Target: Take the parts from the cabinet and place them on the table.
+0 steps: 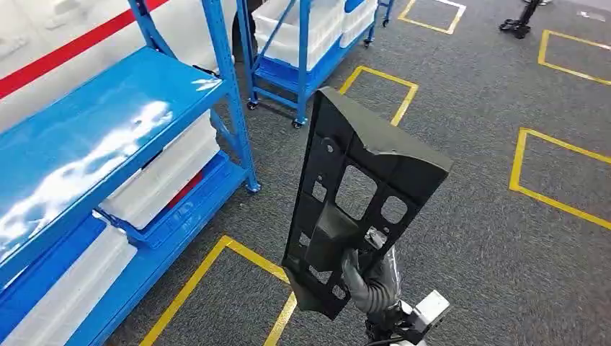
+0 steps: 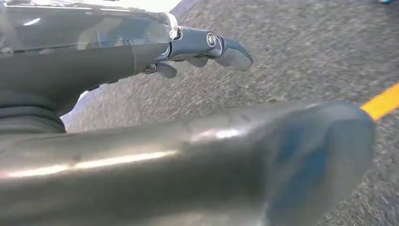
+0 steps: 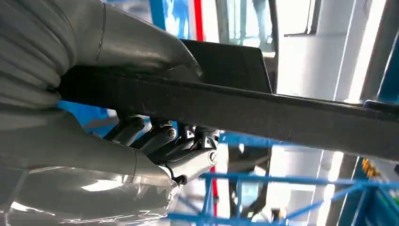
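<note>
Right hand (image 1: 364, 277) with fingers (image 3: 188, 162) clamped on the black part (image 1: 360, 194), held upright above grey floor (image 1: 490, 238); blue cabinet (image 1: 108, 144) at nine o'clock; left hand (image 2: 141, 52) fingers spread, holding nothing

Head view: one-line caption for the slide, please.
Right hand holds a black perforated part upright over grey carpet, blue shelving rack alongside.
</note>
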Motion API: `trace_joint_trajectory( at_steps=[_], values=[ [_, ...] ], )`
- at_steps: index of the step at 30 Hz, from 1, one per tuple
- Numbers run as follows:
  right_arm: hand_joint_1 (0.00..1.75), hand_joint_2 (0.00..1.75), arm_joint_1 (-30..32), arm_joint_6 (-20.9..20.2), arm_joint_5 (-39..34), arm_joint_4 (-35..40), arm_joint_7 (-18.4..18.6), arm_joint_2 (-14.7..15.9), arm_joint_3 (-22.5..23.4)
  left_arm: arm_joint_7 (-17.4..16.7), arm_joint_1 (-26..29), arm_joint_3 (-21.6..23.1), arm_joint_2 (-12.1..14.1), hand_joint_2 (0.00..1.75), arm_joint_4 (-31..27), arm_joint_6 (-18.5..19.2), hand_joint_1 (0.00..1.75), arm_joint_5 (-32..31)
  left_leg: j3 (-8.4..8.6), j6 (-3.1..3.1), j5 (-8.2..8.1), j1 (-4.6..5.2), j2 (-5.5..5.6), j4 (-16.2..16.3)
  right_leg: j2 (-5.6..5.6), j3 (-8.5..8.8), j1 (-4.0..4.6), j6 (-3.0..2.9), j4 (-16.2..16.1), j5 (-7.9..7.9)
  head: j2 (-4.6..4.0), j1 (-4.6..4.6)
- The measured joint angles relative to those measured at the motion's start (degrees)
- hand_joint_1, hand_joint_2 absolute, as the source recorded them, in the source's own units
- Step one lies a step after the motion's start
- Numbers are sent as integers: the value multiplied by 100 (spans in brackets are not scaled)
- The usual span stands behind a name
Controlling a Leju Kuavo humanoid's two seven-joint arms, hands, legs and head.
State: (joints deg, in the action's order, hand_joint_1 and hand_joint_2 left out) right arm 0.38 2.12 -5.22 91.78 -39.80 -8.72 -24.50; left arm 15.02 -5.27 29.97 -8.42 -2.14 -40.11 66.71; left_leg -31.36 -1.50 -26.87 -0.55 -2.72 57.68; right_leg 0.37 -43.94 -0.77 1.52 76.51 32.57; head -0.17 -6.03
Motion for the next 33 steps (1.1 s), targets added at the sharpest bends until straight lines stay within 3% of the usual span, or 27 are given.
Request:
trace_joint_trajectory(
  at_steps=[1, 3, 4, 5, 8, 9, 10, 11, 12, 13, 14, 15, 16, 18, 19, 20, 22, 24, 25, 26, 27, 28, 29, 30, 31, 32, 33],
  values=[
    [175, 175, 12, 20, 0, -2, 0, 11, 0, 11, -1, 4, -2, 0, 0, 0, 0, 24, 2, 4, -4, 3, -78, 0, -19, 106, -3, -2, -185, -146, 0, 0],
    [175, 175, 17, 59, 0, 4, 0, 24, 0, 39, -12, 20, -18, 0, 0, 0, 0, 48, 24, 24, -22, 7, -234, 0, -156, 686, 7, -41, -1202, -599, 0, 0],
    [175, 175, 19, 94, 0, 20, 0, 28, 0, 61, -13, 31, -28, 0, -2, 0, 0, 52, 51, 43, -35, 17, -291, 0, -448, 995, 40, -89, -1714, -711, 0, 0],
    [175, 175, 18, 122, 0, 39, 0, 35, 0, 87, -8, 39, -35, 0, -2, 0, 0, 67, 52, 82, -59, 56, -342, 5, -556, 1017, 107, -128, -1798, -645, 0, 0],
    [175, 175, 60, 188, -2, 94, -2, 63, 11, 160, 0, 48, -46, 0, -11, 0, 0, 101, 100, 159, -74, 44, -515, -18, -324, 975, 125, -194, -1813, -666, 0, 0],
    [175, 175, 102, 205, -7, 135, -2, 85, 26, 201, -6, 55, -50, 0, -39, 0, 0, 111, 129, 201, -96, 64, -563, -18, -237, 1009, 95, -242, -1877, -699, 0, 0],
    [175, 175, 154, 212, -4, 153, 0, 94, 28, 219, 12, 55, -44, 0, -59, -2, 0, 118, 110, 239, -173, 19, -244, 84, -184, 1037, 50, -265, -1909, -731, 0, 0],
    [175, 175, 158, 225, -11, 188, -7, 118, 41, 260, 38, 57, -44, 0, -81, -2, 0, 116, 15, 241, -363, 4, 65, 322, -119, 1038, 32, -307, -1917, -745, 0, 0],
    [175, 175, 159, 234, -28, 201, -7, 122, 44, 271, 67, 59, -39, 0, -105, -2, 0, 118, -165, 241, -615, -3, 185, 736, -57, 1029, 33, -324, -1917, -746, 0, -2],
    [175, 175, 186, 234, -50, 223, -7, 129, 59, 277, 85, 61, -31, 0, -129, -2, 0, 118, -384, 247, -846, -3, 226, 1218, 23, 1022, 39, -327, -1916, -747, 0, -2],
    [175, 175, 227, 234, -77, 249, -7, 142, 90, 280, 106, 66, -18, 0, -166, -2, 0, 118, -588, 254, -1001, -3, 229, 1651, 111, 1017, 45, -329, -1912, -749, 0, -2],
    [175, 175, 269, 234, -87, 265, -7, 153, 125, 280, 124, 72, -17, 0, -197, -2, 0, 118, -689, 255, -1004, -3, 229, 1846, 205, 1019, 46, -329, -1907, -749, 0, -2],
    [175, 175, 306, 234, -87, 280, -4, 168, 164, 280, 133, 79, -13, 0, -230, -2, 0, 116, -646, 252, -850, -5, 234, 1723, 297, 1025, 44, -328, -1899, -749, 0, -2],
    [175, 175, 363, 232, -85, 347, -4, 188, 234, 277, 144, 87, -7, 0, -288, -2, 0, 116, -267, 237, -297, -26, 312, 846, 492, 1038, 35, -307, -1864, -739, 0, -2],
    [175, 175, 382, 229, -85, 391, -4, 190, 280, 277, 163, 92, 2, 0, -306, -2, 0, 114, -32, 235, -27, -60, 577, 284, 584, 1032, 25, -274, -1825, -719, -2, -2],
    [175, 175, 385, 227, -89, 430, -4, 192, 327, 277, 179, 94, 9, 0, -312, -2, 0, 114, 8, 234, -119, -68, 866, 167, 640, 995, 52, -236, -1787, -709, 0, -2],
    [175, 175, 424, 223, -103, 514, -2, 203, 402, 299, 178, 103, 11, 0, -359, 9, 0, 114, 18, 201, -119, -49, 769, 127, 779, 919, 10, -148, -1763, -732, 0, 0],
    [175, 175, 525, 221, -105, 630, -4, 225, 516, 321, 170, 120, 18, 0, -415, 53, 0, 116, 31, 111, -80, -25, 621, 90, 930, 886, -11, -55, -1791, -774, 0, -2],
    [175, 175, 564, 212, -114, 677, -4, 247, 568, 323, 174, 127, 19, 0, -444, 68, 0, 116, 49, 55, -43, -57, 506, 39, 814, 871, -32, -52, -1742, -737, 0, -2],
    [175, 175, 580, 203, -120, 717, -7, 260, 603, 326, 184, 129, 22, 0, -452, 76, 0, 116, 58, 29, -29, -46, 453, 4, 448, 792, 24, -44, -1583, -614, 0, 2],
    [175, 175, 575, 194, -122, 748, -7, 282, 630, 330, 200, 131, 24, 0, -457, 87, 0, 116, 54, -8, -29, -26, 353, -3, 201, 594, 28, -22, -1214, -392, 0, 0],
    [175, 175, 578, 183, -140, 769, -7, 291, 643, 334, 214, 131, 24, 0, -466, 105, 0, 118, 46, -11, -31, -3, 257, -2, 72, 346, 17, -8, -710, -153, 0, 0],
    [175, 175, 601, 170, -151, 783, -7, 295, 669, 347, 226, 131, 28, 0, -466, 116, 0, 120, 43, -21, -40, 14, 148, -1, 12, 110, 6, -1, -224, 33, 0, 2],
    [175, 175, 631, 142, -155, 789, -7, 299, 697, 347, 227, 131, 31, 0, -468, 120, 0, 120, 42, -29, -47, 24, 66, 1, -7, -8, 2, 0, 23, 78, 0, 0],
    [175, 175, 661, 129, -157, 796, -7, 310, 719, 350, 227, 133, 33, 0, -468, 127, 0, 120, 45, -28, -54, 32, -20, 1, -16, 3, 1, -3, 16, 9, 0, 2],
    [175, 175, 675, 111, -157, 798, -4, 330, 752, 356, 225, 138, 33, 0, -477, 138, 0, 116, 51, -27, -64, 41, -99, 1, -29, 147, 4, -18, -261, -168, 0, 2],
    [175, 175, 681, 98, -160, 800, -2, 343, 785, 363, 221, 140, 33, 0, -492, 144, 0, 114, 66, -25, -76, 52, -178, 0, -70, 448, 15, -50, -794, -424, 0, 2]
  ],
)
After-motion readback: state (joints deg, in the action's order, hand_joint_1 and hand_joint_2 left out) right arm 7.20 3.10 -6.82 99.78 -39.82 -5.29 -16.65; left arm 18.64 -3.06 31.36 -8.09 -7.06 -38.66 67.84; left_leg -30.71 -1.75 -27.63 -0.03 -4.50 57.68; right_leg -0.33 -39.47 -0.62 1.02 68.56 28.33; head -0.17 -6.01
